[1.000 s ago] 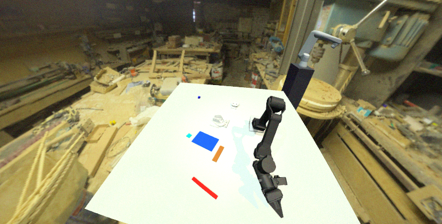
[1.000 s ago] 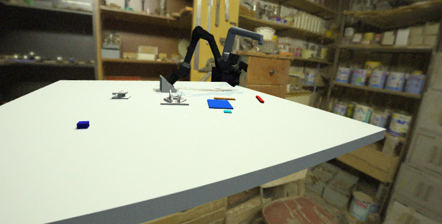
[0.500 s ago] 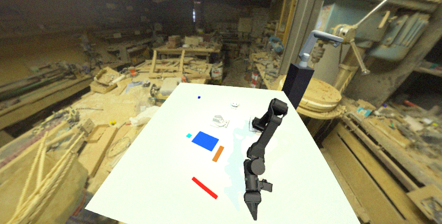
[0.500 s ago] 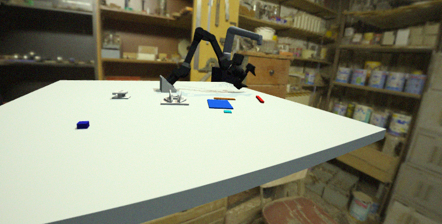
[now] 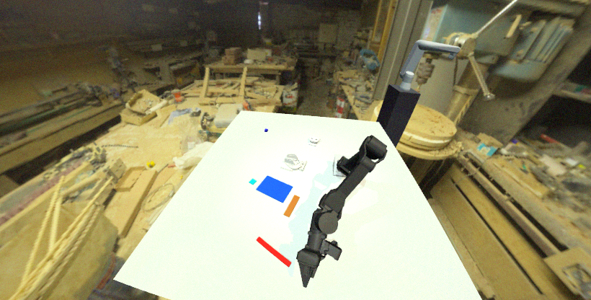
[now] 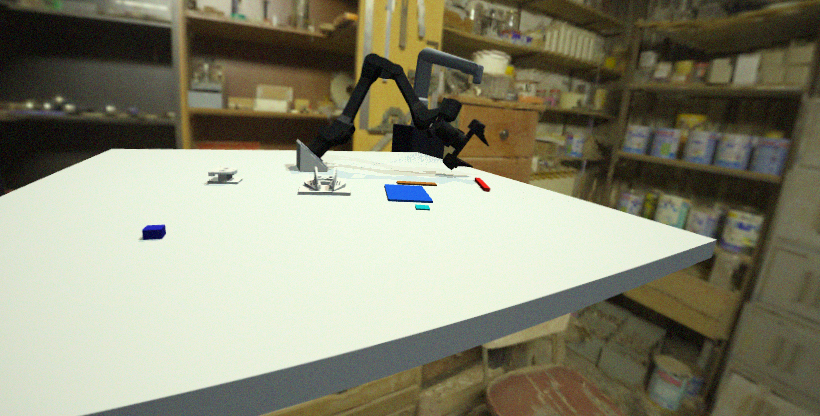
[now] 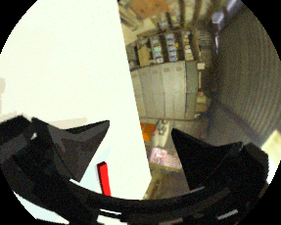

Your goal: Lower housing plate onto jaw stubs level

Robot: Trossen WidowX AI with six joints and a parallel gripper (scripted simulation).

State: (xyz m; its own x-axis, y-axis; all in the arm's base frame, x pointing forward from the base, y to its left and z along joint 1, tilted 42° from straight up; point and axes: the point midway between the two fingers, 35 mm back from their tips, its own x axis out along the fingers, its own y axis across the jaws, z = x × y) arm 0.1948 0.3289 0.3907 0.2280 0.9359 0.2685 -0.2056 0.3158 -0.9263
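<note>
A pale grey base (image 6: 324, 192) lies in the middle of the table, left of the blue rectangle in the exterior view. Raised jaw-like parts (image 6: 328, 182) (image 5: 292, 161) stand on it. Behind it in the top view is a smaller pale stand (image 6: 224, 181), with a flat grey piece (image 6: 222, 171) on top that may be the housing plate. I cannot tell its fit to any stubs. My gripper (image 5: 307, 278) (image 6: 477, 154) (image 7: 141, 127) is open and empty, above the table near the red bar, far from both fixtures. Neither fixture shows in the wrist view.
A red bar (image 5: 273, 251) (image 6: 482, 184) (image 7: 104, 179), an orange bar (image 5: 291, 205) (image 6: 416, 183), a blue rectangle (image 5: 274, 189) (image 6: 407, 192) and a cyan piece (image 5: 252, 181) (image 6: 422, 207) lie on the table. A dark blue block (image 5: 265, 130) (image 6: 153, 232) lies farther off.
</note>
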